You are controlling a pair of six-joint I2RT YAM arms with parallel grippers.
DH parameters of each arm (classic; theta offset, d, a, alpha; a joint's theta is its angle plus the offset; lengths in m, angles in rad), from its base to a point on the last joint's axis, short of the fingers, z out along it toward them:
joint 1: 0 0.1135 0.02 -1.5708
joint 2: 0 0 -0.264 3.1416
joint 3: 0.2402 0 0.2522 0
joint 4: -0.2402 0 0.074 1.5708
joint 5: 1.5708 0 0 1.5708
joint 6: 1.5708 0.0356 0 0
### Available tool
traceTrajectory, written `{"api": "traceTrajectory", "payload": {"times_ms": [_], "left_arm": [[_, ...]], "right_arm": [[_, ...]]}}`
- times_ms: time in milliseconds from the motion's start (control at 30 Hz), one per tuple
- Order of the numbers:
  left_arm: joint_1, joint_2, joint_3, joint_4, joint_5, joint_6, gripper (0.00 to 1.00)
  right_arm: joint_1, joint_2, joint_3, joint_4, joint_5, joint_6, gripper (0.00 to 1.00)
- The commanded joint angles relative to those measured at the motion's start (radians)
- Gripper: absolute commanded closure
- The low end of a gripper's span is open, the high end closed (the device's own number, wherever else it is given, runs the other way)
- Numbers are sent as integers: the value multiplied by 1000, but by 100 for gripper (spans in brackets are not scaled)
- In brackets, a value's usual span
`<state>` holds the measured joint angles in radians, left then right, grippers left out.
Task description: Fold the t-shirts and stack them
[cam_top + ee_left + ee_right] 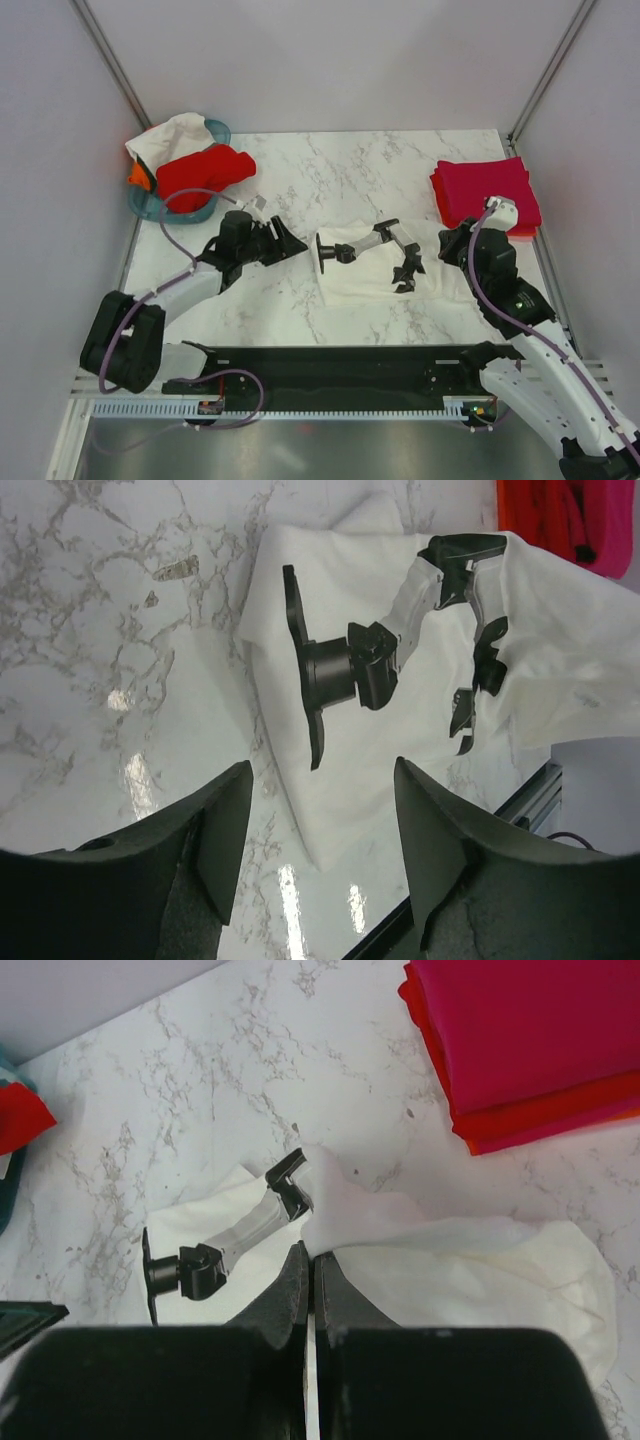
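Progress looks partial: folded t-shirts [487,190] sit stacked at the far right of the tabletop [330,180], and unfolded shirts [205,170] wait in the teal basket [148,206]. The white t-shirt [360,278] lies mid-tabletop, seemingly half folded. The right pincer [310,1255] pinches its edge, and the left pincer [320,780] stands wide and empty.

No text, label, brand, number or sign can be read in any of the three views. A black and grey print [372,248] is borne by the white t-shirt [350,285], but no lettering can be made out in it.
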<state>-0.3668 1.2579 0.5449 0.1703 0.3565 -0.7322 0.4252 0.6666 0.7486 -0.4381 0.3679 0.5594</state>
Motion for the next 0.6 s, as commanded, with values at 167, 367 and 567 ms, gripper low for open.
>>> {"api": "traceTrajectory", "payload": {"times_ms": [167,367,567], "left_arm": [[-72,285,243,-132,-94,13,39],[-113,448,372,-158,-91,13,46],[-124,521,409,-158,-102,11,56]], "right_arm": [[0,-2,-28,21,-75,24,100],[0,11,-25,19,-122,-3,100],[-2,-2,-43,22,-112,25,100]]}}
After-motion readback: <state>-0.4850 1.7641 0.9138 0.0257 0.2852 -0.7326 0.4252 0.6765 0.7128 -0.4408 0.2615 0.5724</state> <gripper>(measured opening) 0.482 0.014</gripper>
